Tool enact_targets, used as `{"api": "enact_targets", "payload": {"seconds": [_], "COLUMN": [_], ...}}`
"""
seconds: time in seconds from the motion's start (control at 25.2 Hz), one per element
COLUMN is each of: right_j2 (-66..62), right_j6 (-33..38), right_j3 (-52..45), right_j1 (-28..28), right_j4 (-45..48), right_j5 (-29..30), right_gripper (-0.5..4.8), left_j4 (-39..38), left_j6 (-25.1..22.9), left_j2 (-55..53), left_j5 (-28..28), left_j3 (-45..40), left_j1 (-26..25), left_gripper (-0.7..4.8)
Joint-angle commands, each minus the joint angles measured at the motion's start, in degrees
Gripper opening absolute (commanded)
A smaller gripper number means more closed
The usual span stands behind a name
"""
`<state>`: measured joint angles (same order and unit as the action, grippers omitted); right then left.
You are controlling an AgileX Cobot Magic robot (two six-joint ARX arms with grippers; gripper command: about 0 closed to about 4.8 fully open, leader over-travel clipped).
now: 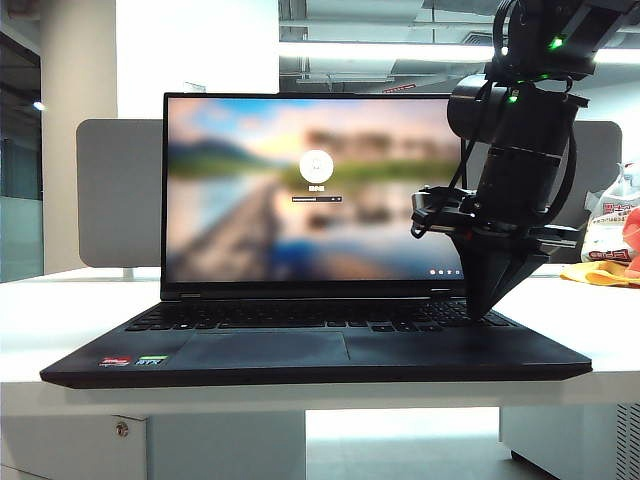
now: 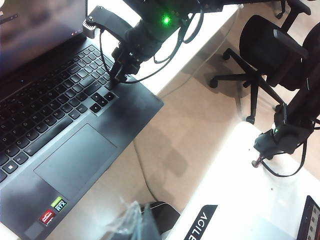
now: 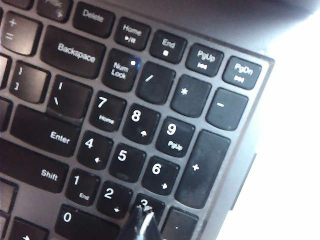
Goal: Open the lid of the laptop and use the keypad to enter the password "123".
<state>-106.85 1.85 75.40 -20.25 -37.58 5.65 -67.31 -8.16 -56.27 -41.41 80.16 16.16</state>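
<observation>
- The exterior view is showing the slim matte black laptop [image 1: 320, 345] sitting open on the white table [image 1: 60, 310], its thin black lid [image 1: 310, 190] standing upright with a blurred lake-and-sky login picture and a small round user icon glowing on the screen; the left wrist view is showing only a corner of that picture.
- The right gripper [image 1: 483, 312] is pointing down at the far right end of the keyboard, its dark fingers pinched together into one tip with nothing between them.
- Only the right wrist view is making the keys readable: the compact block of black number keys, the keypad [image 3: 145, 150], is filling the picture, and the right gripper [image 3: 141, 220] tip is touching the "3" key, just beside "2" and below "6".
- Legends that are reading clearly there: "Num Lock", "Backspace", "Enter", "Shift", "Delete", "Home", "End", "PgUp", "PgDn".
- The left wrist view is looking down from the side, showing the keypad [image 2: 100, 85], the large smooth touchpad [image 2: 75, 155] and the red and green palm-rest stickers [image 2: 54, 210]; the green one is reading "RTX".
- The same view is showing a black office chair [image 2: 272, 55] on the floor and the letters "AGILE" on a black label [image 2: 200, 225].
- The left gripper [image 2: 135, 225] is held up high, well apart from the keys, only a blurred edge showing; it is clenched shut.
</observation>
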Motion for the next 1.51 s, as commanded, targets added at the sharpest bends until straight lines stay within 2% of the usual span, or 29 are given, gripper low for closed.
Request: {"api": "enact_targets", "payload": {"seconds": [0.04,0.24,0.4,0.44,0.48,0.52,0.55,0.75,0.91,1.15,1.19,1.27,1.39,1.51], "right_j2": [0.13,11.69,19.58,20.81,21.84,23.91,25.97,39.43,55.19,74.16,78.47,82.25,87.45,91.3], "right_j6": [-0.52,-0.44,-0.39,-0.39,-0.37,0.09,1.01,3.45,6.27,10.21,10.21,10.19,10.19,10.19], "right_j3": [-0.26,-0.26,-0.31,-0.39,-0.44,-1.18,-2.62,-14.38,-27.17,-39.32,-41.46,-43.65,-46.51,-48.26], "right_j1": [-0.11,-0.37,-0.37,-0.37,-0.37,-0.37,-0.37,-0.52,-0.52,-0.52,-0.52,-0.48,-0.31,-0.35], "right_j4": [0.39,8.85,9.44,8.98,8.35,7.82,8.0,10.88,12.5,9.57,7.58,7.13,7.39,7.37], "right_j5": [0.07,0.61,0.46,0.46,0.48,0.5,0.5,0.57,0.2,0.24,0.26,0.24,0.26,0.61], "right_gripper": [-0.02,-0.02,-0.02,-0.02,-0.02,-0.02,-0.02,-0.02,-0.02,-0.02,-0.02,-0.02,-0.02,-0.01], "left_j4": [0.13,1.36,3.08,3.19,3.23,3.58,4.24,13.05,14.73,16.06,17.75,20.65,26.67,28.65], "left_j6": [-0.42,-1.49,-1.49,-1.46,-1.46,-1.29,-0.76,4.35,4.76,6.12,8.33,10.23,10.14,10.12], "left_j2": [0.09,0.09,0.31,0.63,1.33,2.93,4.55,16.15,28.13,40.0,42.71,45.35,48.46,49.2], "left_j5": [-0.37,1.75,1.79,3.21,6.29,12.52,16.02,24.92,33.9,34.12,34.07,33.77,34.32,36.72], "left_j3": [0.33,0.33,0.33,0.33,0.33,0.33,0.31,-4.15,-13.0,-26.75,-29.86,-32.39,-36.13,-37.53], "left_j1": [0.07,0.07,0.07,0.07,0.07,0.07,0.07,0.04,0.04,0.04,0.04,0.04,0.04,0.04], "left_gripper": [-0.06,-0.06,-0.06,-0.06,-0.06,-0.06,-0.06,-0.06,-0.06,-0.06,-0.06,-0.06,-0.06,-0.05]}}
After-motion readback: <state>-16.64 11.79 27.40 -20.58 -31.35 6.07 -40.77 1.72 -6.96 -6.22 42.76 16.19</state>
